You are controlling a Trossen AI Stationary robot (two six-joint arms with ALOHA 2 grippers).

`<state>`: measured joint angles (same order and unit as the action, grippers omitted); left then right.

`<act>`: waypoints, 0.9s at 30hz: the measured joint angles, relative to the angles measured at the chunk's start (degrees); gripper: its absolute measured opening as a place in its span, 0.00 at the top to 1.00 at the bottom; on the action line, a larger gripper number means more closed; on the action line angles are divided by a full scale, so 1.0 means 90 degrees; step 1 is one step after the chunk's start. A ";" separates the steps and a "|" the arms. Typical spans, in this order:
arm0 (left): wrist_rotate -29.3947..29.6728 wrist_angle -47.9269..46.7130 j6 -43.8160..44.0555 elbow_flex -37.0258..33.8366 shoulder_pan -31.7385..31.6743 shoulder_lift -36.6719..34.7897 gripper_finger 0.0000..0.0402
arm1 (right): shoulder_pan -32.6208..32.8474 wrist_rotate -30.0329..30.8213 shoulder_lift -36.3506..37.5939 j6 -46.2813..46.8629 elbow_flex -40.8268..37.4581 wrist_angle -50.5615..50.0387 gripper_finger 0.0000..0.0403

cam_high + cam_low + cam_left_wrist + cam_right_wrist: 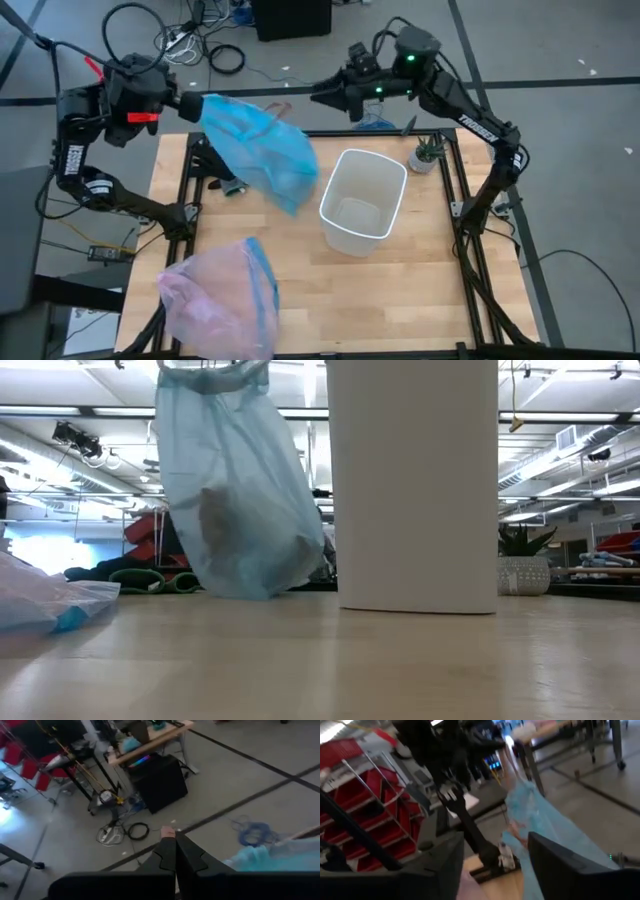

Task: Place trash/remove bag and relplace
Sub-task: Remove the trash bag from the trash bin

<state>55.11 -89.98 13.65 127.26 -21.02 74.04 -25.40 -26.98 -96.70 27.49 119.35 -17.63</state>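
- Presently the thin light-blue translucent plastic bin liner [262, 147] hangs by its gathered top from the left gripper [190, 104], whose fingers [175, 857] are pressed tight together on it at the table's far left edge.
- From that pinch the bag's long axis runs down and toward the white plastic waste bin [362, 200]; in the low view its belly [240, 490] hangs just above the wooden table top [420, 290].
- A dark clump shows through the film in the low view, most likely the trash, though it is too dim to be sure.
- Across from it, the right gripper [325, 95] hovers beyond the table's far edge with its jaws wide and nothing between them; the bag lies just ahead of them in its own wrist view [545, 825].
- The bin stands upright to the right of the bag, unlined and apparently empty.
- Near the front left corner lies a pale pink translucent bag with a blue rim band [220, 295], well apart from both grippers.
- A small potted plant [427, 153] stands behind the bin.
- By this reckoning the left arm alone carries the load, and the pink bag is nearer to it.
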 joint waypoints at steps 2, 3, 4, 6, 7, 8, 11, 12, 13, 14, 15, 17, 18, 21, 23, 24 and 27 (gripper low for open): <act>0.0320 -0.0009 -0.0013 0.0004 0.0002 -0.0015 1.00 | -0.0017 0.0000 0.0159 0.0007 0.0000 0.0144 0.42; 0.0502 -0.0006 -0.0010 0.0010 0.0002 -0.0017 1.00 | -0.0027 0.0014 0.0248 0.0001 0.0000 0.0212 0.40; 0.0681 -0.0005 -0.0012 0.0010 0.0002 -0.0021 1.00 | -0.0035 0.0039 0.0338 -0.0016 0.0002 0.0215 0.39; 0.1083 0.0003 -0.0113 0.0010 0.0002 -0.0025 1.00 | -0.0030 0.0140 0.0528 -0.0094 0.0002 0.0205 0.38; 0.1312 0.0005 -0.0157 0.0010 0.0002 -0.0027 1.00 | -0.0030 0.0191 0.0623 -0.0145 0.0002 0.0191 0.38; 0.1557 0.0000 -0.0173 0.0010 0.0002 -0.0030 1.00 | -0.0030 0.0224 0.0736 -0.0201 0.0002 0.0160 0.38; 0.2185 -0.0002 -0.0193 0.0010 0.0002 -0.0032 1.00 | -0.0030 0.0463 0.1096 -0.0360 0.0002 -0.0058 0.39; 0.2369 -0.0003 -0.0212 0.0010 0.0001 -0.0032 1.00 | -0.0030 0.0548 0.1229 -0.0424 0.0002 -0.0182 0.40; 0.2503 -0.0006 -0.0189 0.0010 0.0000 -0.0032 1.00 | -0.0030 0.0655 0.1346 -0.0495 0.0005 -0.0325 0.41; 0.2528 -0.0005 -0.0092 0.0010 0.0000 -0.0032 1.00 | -0.0030 0.0789 0.1459 -0.0551 0.0007 -0.0515 0.42; 0.2428 -0.0002 0.0082 0.0007 0.0000 -0.0034 0.99 | -0.0030 0.0945 0.1585 -0.0595 0.0007 -0.0753 0.43; 0.1791 0.0005 0.0376 -0.0092 0.0000 -0.0037 0.98 | -0.0010 0.1288 0.1782 -0.0668 0.0007 -0.1250 0.45; 0.1282 0.0001 0.0415 -0.0194 0.0000 -0.0038 0.97 | 0.0026 0.1478 0.1869 -0.0724 0.0007 -0.1506 0.46; 0.0209 0.0000 0.0574 -0.0693 0.0000 -0.0038 0.94 | 0.0176 0.1953 0.2030 -0.0880 0.0007 -0.2281 0.48; -0.0060 0.0004 0.0742 -0.1169 0.0002 -0.0021 0.92 | 0.0312 0.2181 0.2031 -0.0950 0.0007 -0.2666 0.50; -0.0166 0.0005 0.0848 -0.1463 0.0002 -0.0014 0.90 | 0.0387 0.2254 0.2007 -0.0983 0.0007 -0.2840 0.51; -0.0504 0.0003 0.1320 -0.2546 -0.0017 -0.0036 0.83 | 0.0607 0.2385 0.1866 -0.1048 0.0005 -0.3134 0.53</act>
<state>50.57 -89.95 25.54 104.35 -21.17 73.72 -19.94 -5.52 -79.90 18.06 119.39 -45.84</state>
